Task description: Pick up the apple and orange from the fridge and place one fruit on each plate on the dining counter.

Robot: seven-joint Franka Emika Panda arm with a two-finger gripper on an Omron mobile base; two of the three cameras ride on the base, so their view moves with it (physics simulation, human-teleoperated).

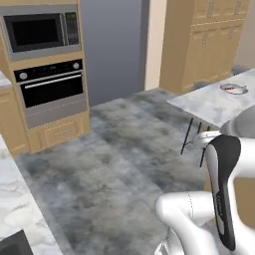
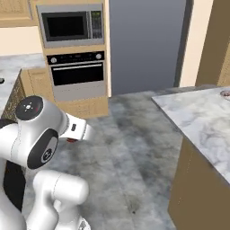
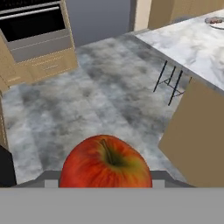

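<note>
In the claw, close under the hand camera, sits the glossy red-and-yellow round apple (image 3: 105, 162), jaws part-closed on its sides. Likely firm, smooth, slippery, light; grip across the widest middle. Pale round plate (image 3: 216, 22) lies far ahead-right on white marble surface (image 3: 188, 46).
</note>
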